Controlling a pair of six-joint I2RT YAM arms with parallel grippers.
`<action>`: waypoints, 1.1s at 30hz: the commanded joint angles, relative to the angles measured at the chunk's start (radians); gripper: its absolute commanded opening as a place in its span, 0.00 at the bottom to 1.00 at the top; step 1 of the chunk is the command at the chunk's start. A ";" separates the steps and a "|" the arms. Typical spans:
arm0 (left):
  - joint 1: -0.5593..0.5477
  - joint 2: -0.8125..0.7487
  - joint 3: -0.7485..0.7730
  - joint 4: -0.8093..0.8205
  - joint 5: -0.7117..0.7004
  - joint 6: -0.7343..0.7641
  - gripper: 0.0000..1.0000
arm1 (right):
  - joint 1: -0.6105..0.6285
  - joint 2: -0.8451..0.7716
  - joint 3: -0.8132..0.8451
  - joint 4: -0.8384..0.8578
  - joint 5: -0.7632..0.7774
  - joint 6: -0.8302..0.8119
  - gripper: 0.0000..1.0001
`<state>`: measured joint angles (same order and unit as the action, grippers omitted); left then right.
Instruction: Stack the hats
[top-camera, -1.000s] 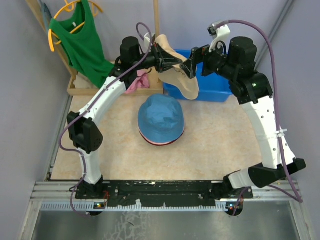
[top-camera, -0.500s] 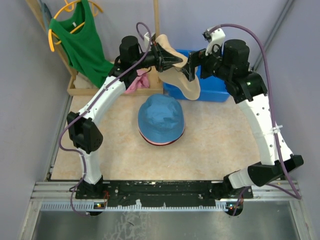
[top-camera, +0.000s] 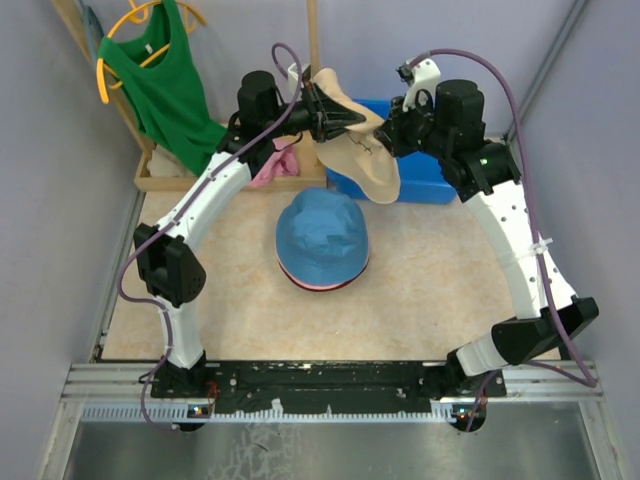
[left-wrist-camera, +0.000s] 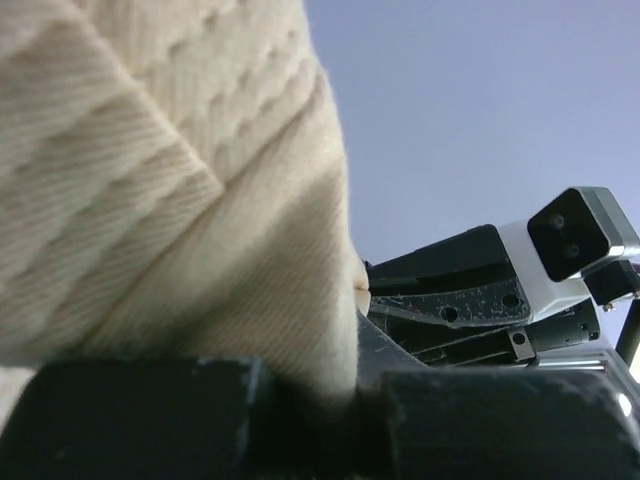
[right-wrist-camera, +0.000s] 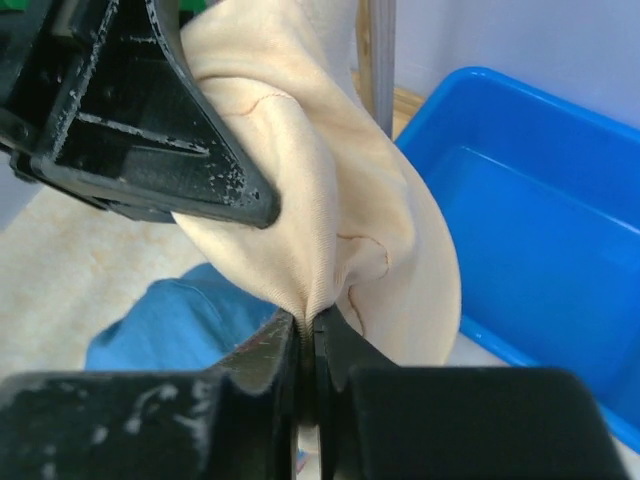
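The beige hat hangs in the air at the back of the table, over the near rim of a blue bin. My left gripper is shut on its upper fabric. My right gripper is shut on a pinched fold of the same hat, its jaws tight on the cloth. The left gripper's finger reaches in above. The blue hat lies crown up in the middle of the table, on a pile whose pink and dark red brim edges peek out beneath; it also shows below the jaws as blue hat.
A blue bin stands at the back right, just behind the held hat. A green sleeveless shirt hangs on a yellow hanger at the back left above a wooden tray. A bright pink cloth lies beside it. Grey walls close both sides.
My right gripper came in leftward and went from wide open to shut on the beige hat's fabric. The left gripper kept its hold in place. The pile has not moved.
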<state>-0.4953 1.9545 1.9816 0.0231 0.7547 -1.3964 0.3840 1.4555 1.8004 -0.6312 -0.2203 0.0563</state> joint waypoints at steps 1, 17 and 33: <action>0.030 -0.038 0.023 0.040 0.016 0.025 0.22 | 0.006 0.002 0.074 0.039 0.014 0.019 0.00; 0.212 -0.367 -0.364 -0.023 0.018 0.297 0.55 | -0.057 0.094 0.324 0.056 -0.120 0.228 0.00; 0.156 -0.463 -0.558 0.219 -0.202 0.456 0.57 | -0.091 0.164 0.419 0.162 -0.369 0.573 0.00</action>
<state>-0.3317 1.5204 1.4418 0.1642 0.6075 -0.9894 0.2977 1.6157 2.1437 -0.5507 -0.5175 0.5461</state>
